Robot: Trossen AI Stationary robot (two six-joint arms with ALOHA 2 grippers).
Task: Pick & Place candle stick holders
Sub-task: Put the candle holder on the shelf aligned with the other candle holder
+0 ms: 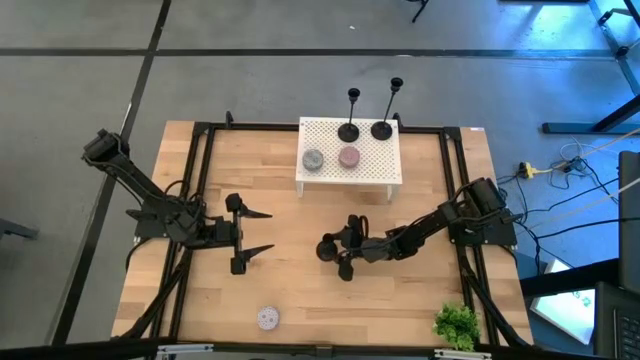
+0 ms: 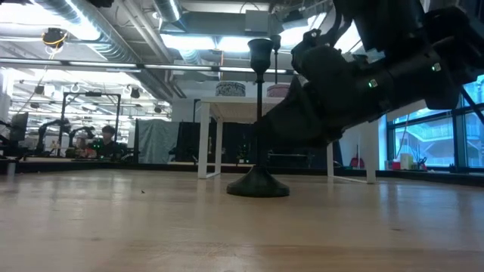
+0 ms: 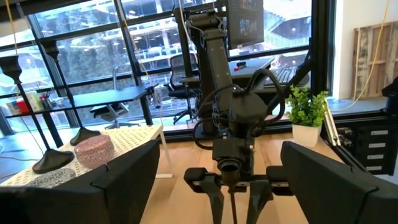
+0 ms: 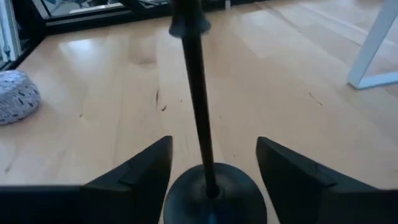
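Risk first: tipping. Third holder (image 1: 326, 248) upright on the worktop (image 1: 300, 300), stem (image 4: 198, 106) standing between the spread fingers (image 4: 134, 174) of the right gripper (image 1: 341, 247), not yet pinched, base (image 4: 211, 193) low between the two tips. Stem thin and tall over a small round base, so likely to topple if one finger meets it before the other, or if the gripper pushes forward instead of closing square. Possible slip or swing too once lifted, if pinched off-centre, with the cup on top adding leverage.

Second risk: crowding at the stand (image 1: 350, 172), well ahead of the right gripper and off to one side. Two holders (image 1: 349, 130) (image 1: 382, 128) already at its far edge, close together; any careless approach with the third could knock either over, or clip the two discs lying nearer.

Left gripper (image 1: 250, 234) spread and empty, facing the right gripper across the worktop, well apart from it. Little danger from it while parked there.

Count:
- holders: three, one between the right gripper's fingers, two on the stand
- discs: three, grey (image 1: 313, 160) and pink (image 1: 348, 157) on the stand, one pale (image 1: 267, 318) on the worktop, nearer the left gripper
- stand: one
- plant (image 1: 457, 323): one, at the worktop corner behind the right gripper
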